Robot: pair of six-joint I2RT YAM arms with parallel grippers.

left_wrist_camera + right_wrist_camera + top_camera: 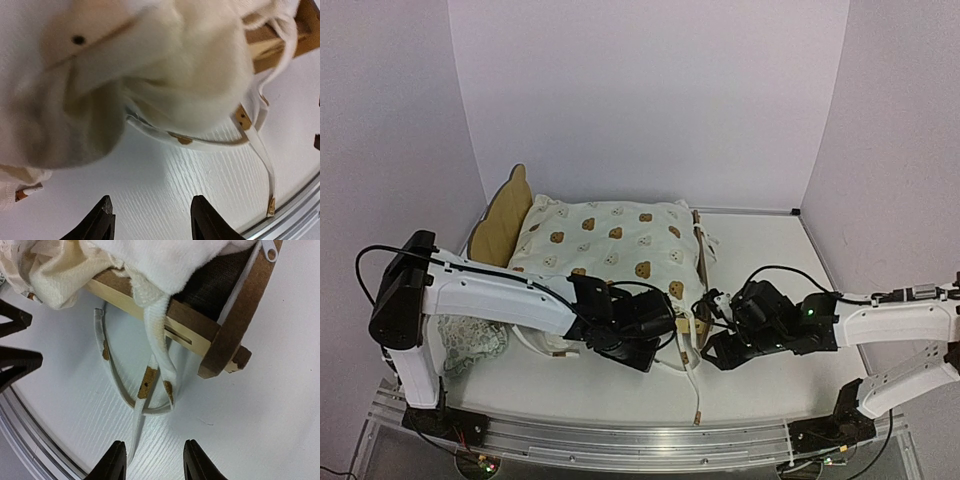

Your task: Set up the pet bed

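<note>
The pet bed stands at the middle of the table, with its bear-ear headboard (505,215) to the left and its low footboard (698,262) to the right. A cream bear-print cover (610,245) lies over it. The right wrist view shows the plywood frame corner (220,345) and the dark grey base (215,285). White ties (150,385) with brown patches hang from the cover onto the table. My left gripper (151,200) is open over bare table just below the cover's near edge (190,80). My right gripper (154,444) is open, with one tie running past its left finger.
A pale lacy pillow (470,340) lies on the table under the left arm. One long tie (697,395) trails toward the metal rail (650,440) at the near edge. The two grippers (668,335) (712,330) sit close together at the bed's near right corner.
</note>
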